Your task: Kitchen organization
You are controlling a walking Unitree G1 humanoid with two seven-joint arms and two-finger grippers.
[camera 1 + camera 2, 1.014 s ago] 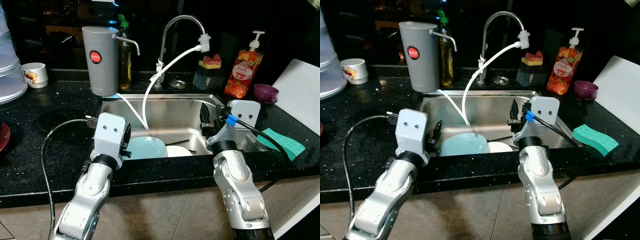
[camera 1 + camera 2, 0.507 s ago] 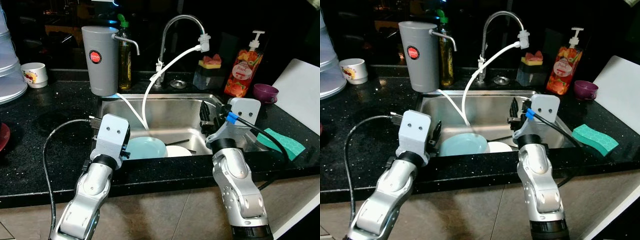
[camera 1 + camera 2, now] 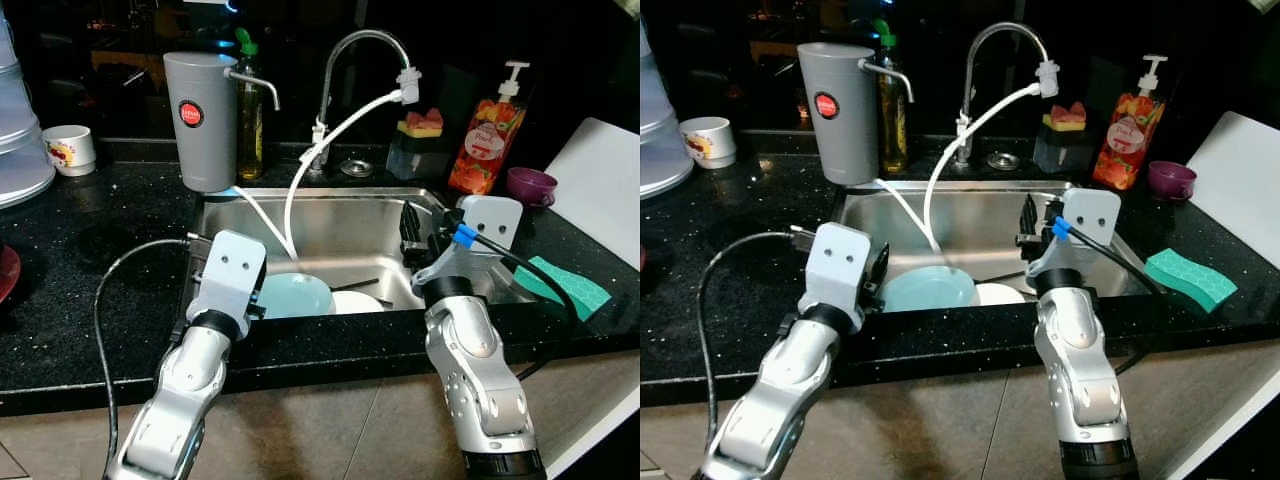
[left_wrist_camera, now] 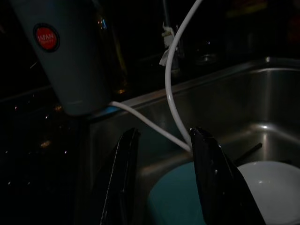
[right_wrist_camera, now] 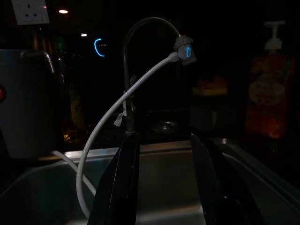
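A steel sink (image 3: 345, 228) holds a light blue plate (image 3: 296, 296) and, beside it, a white plate (image 3: 356, 301) with a dark utensil (image 3: 356, 286) lying behind them. My left gripper (image 3: 258, 292) hovers at the sink's front left corner, just over the blue plate (image 4: 176, 201). It is open with nothing between its fingers (image 4: 212, 178). My right gripper (image 3: 412, 236) is held over the sink's right side, pointing toward the faucet (image 5: 140, 28). It is open and empty as well.
A white hose (image 3: 330, 150) runs from the faucet (image 3: 352, 42) into the sink. A grey water filter (image 3: 200, 120) stands at the back left, with a soap bottle (image 3: 487, 140) and purple cup (image 3: 530, 185) at the right. A green sponge (image 3: 565, 284) lies on the black counter (image 3: 90, 260).
My left arm has shifted a little to the right, closer to the blue plate. The right arm has barely moved.
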